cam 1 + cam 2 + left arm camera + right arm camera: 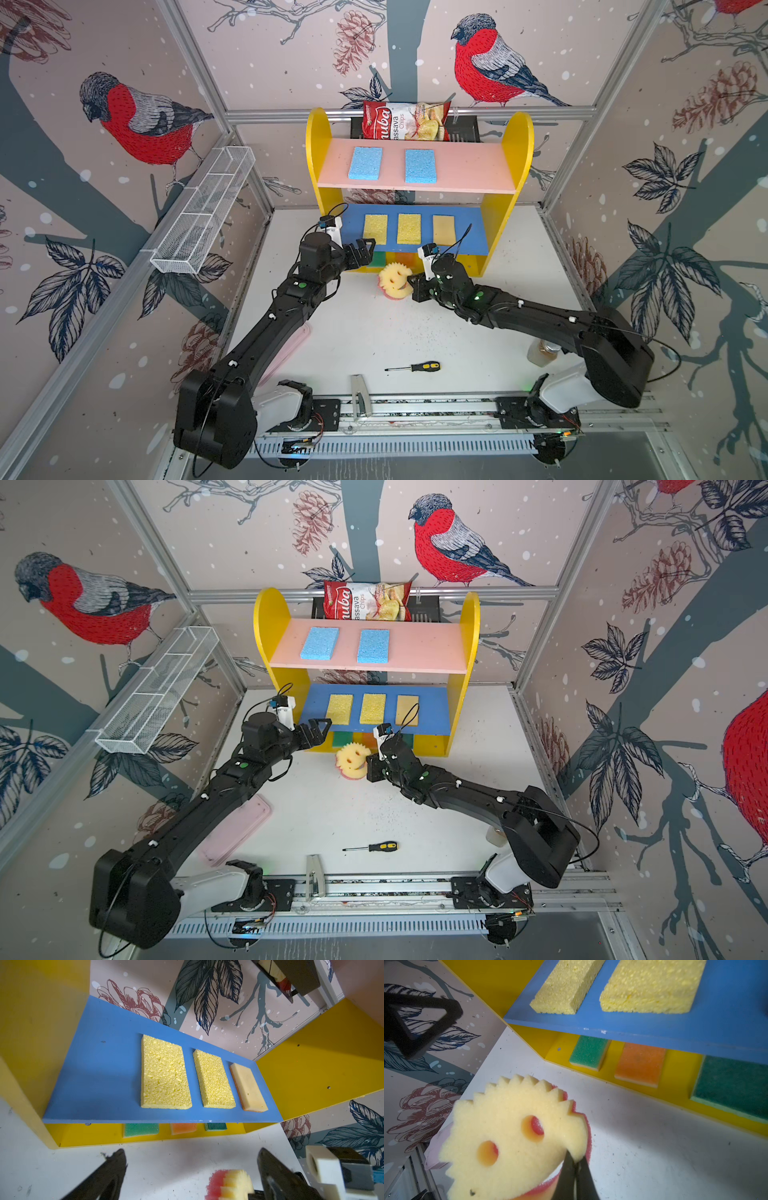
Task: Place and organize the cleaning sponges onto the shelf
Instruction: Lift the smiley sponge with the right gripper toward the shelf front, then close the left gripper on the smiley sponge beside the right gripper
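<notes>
**Round sponge in carriage before the shelf.** In both top views the right gripper sits at centre frame, just in front of the shelf. It is clenched on the rim of the smiley sponge. The sponge tilts over the white table; whether its low edge touches the table cannot be told. The left gripper hangs released and empty, just before the left end of the blue board.

**Doing the step well (judgement).** The pinch takes only a narrow bite of soft foam, so the disc is likely to sag or swing, and a slow, level carry suits it. Bare room shows at the right end of the pink board and at the left end of the blue board. The second spot lies close to the idle left gripper, which would need to give way first. The sponge should lie flat and in line with its neighbours before the jaws part.

**What each view adds.**
- **Right wrist view:** it best shows the bite itself, the sponge's pink underside, and the row on the base: green sponge, orange sponge and dark green sponge. The top views show these only as slivers under the blue board.
- **Left wrist view:** it shows spread fingers with nothing between them. It also shows the blue board's row clearly: first yellow sponge, second yellow sponge and pale sponge.
- **Top views:** only these show the pink board's top, with the left blue sponge and the right blue sponge.
</notes>
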Available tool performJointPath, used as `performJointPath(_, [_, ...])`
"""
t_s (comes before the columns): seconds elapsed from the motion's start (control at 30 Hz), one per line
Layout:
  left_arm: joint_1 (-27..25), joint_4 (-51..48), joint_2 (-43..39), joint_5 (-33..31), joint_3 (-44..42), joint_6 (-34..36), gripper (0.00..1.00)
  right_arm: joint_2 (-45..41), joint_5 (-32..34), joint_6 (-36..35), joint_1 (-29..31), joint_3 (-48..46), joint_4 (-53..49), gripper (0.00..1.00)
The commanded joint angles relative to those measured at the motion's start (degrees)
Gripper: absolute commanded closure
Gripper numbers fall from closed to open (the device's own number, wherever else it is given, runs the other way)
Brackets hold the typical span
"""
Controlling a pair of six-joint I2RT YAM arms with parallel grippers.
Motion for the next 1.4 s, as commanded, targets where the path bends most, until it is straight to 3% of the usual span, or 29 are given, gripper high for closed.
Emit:
performJointPath(0.0, [-0.02, -0.02, 1.18, 4.00, 0.93, 0.52, 0.03, -0.98, 2.07, -1.16, -0.06, 0.15, 1.46, 1.00])
performJointPath(0.23, [-0.85, -1.03, 4.57, 10.52, 1.68, 0.85, 0.09, -1.56, 3.21, -1.75, -0.58, 0.89, 0.92, 1.00])
performJointPath(0.47, [-6.45, -0.57, 9.28, 10.83, 1.91, 1.81, 0.08, -1.70, 3.30, -1.15, -0.67, 0.70, 0.91, 1.00])
performJointPath(0.73, [-6.89, 3.00, 12.06, 13.24, 1.86, -0.87, 0.16, -3.36, 3.86, -0.57, -0.78, -0.53, 1.30, 1.00])
performJointPath(0.8, [-6.89, 3.90, 12.48, 14.08, 1.87, -1.50, 0.24, -3.46, 4.03, -0.50, -0.76, -0.61, 1.26, 1.00])
performJointPath(0.93, [-6.97, 3.95, 13.30, 14.59, 2.30, -2.39, 0.67, -3.32, 3.79, -0.44, -0.90, -0.84, 1.53, 1.00])
performJointPath(1.0, [-7.03, 4.14, 13.30, 14.71, 2.32, -2.59, 0.81, -3.32, 3.68, -0.50, -0.84, -0.88, 1.53, 0.99])
performJointPath(1.2, [-6.98, 4.29, 12.99, 14.59, 2.94, -3.08, 0.95, -3.89, 3.95, -0.63, -1.21, -1.54, 1.51, 0.84])
performJointPath(1.37, [-7.08, 3.66, 12.47, 14.55, 4.04, -3.19, 0.97, -5.63, 4.04, -0.37, -1.85, -2.84, 2.22, 0.53])
